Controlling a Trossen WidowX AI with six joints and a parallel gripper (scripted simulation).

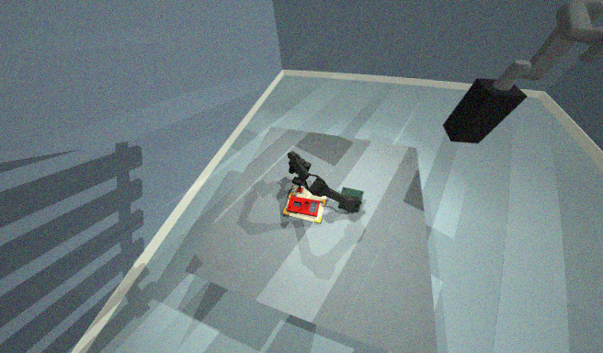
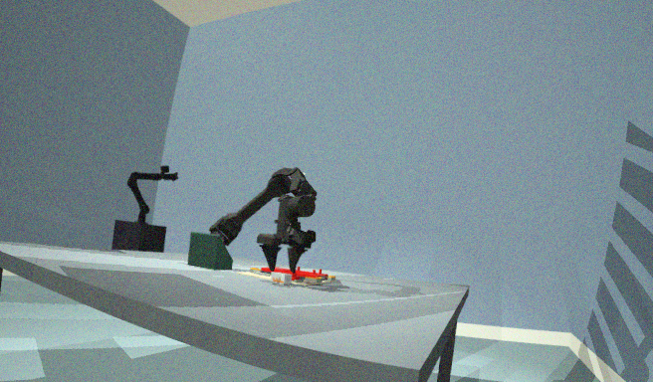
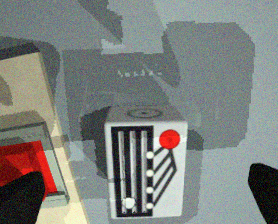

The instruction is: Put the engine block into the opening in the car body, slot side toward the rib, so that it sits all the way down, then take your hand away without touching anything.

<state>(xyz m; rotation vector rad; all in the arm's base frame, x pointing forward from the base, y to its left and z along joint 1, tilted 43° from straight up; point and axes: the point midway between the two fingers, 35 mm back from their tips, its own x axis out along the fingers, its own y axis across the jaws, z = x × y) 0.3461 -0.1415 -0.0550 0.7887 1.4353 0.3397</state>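
The engine block (image 3: 165,200) (image 2: 282,279) is a white block with black stripes and a red dot on its upper face. It stands on the table beside the cream board, outside the car body. My gripper (image 3: 147,179) (image 2: 282,272) is open and empty, pointing down. Its fingers are on either side of the block, apart from it in the wrist view. The red car body (image 1: 304,207) (image 2: 313,275) lies on the board. In the top view it shows a dark opening at its left part. The rib cannot be made out, and the block is not distinguishable there.
The cream board (image 1: 310,218) (image 3: 20,82) has yellow corners. A red part (image 3: 20,155) sits in a grey-edged frame close to the left finger. The green base block (image 1: 352,194) (image 2: 208,251) is at the arm's foot. A second dark arm (image 2: 142,199) stands at the back.
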